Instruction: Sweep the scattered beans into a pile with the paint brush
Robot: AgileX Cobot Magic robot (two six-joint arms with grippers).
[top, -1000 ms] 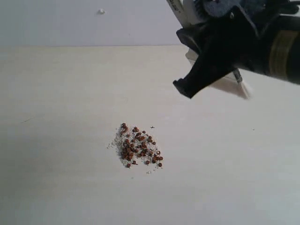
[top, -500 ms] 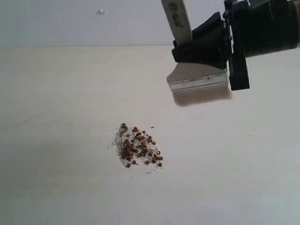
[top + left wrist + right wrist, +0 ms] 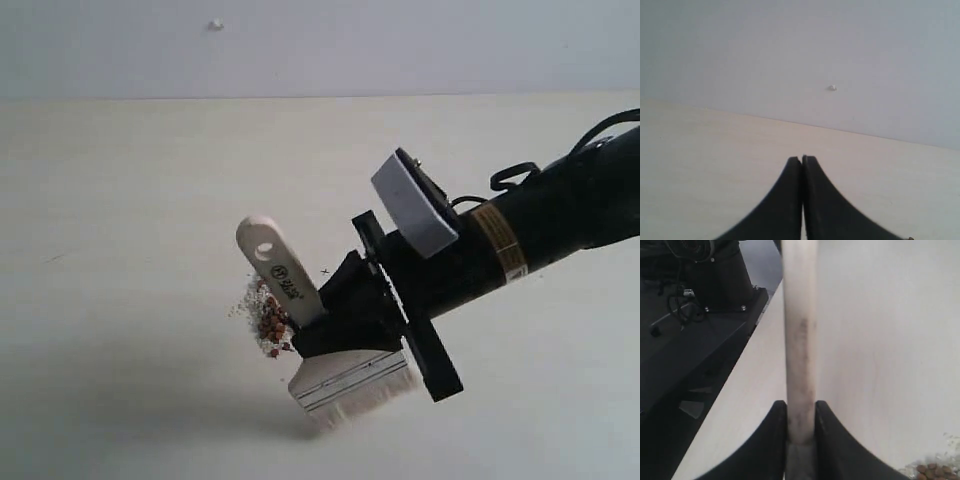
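- Paint brush (image 3: 288, 283): pale wooden handle with a hole at its end, silver ferrule (image 3: 347, 376), short white bristles (image 3: 372, 398). It is tilted, with the handle end up and the bristles down at the surface (image 3: 140, 200). I cannot tell whether the bristles actually touch it.
- Beans (image 3: 268, 320): small reddish-brown beans mixed with whitish crumbs, gathered in one patch on the surface. The patch lies just beside the brush, and in the exterior view the handle partly hides it. In my right wrist view a few beans (image 3: 932, 471) show at the frame's edge.
- My right pincer (image 3: 325, 325): black jaws pinching the brush handle from both sides, close to the ferrule. My right wrist view shows the handle running between the two fingers (image 3: 774, 440).
- My left pincer (image 3: 802, 162): jaws pressed together, nothing between them, held over bare surface.
- Surroundings: pale surface meeting a grey wall (image 3: 300, 50).
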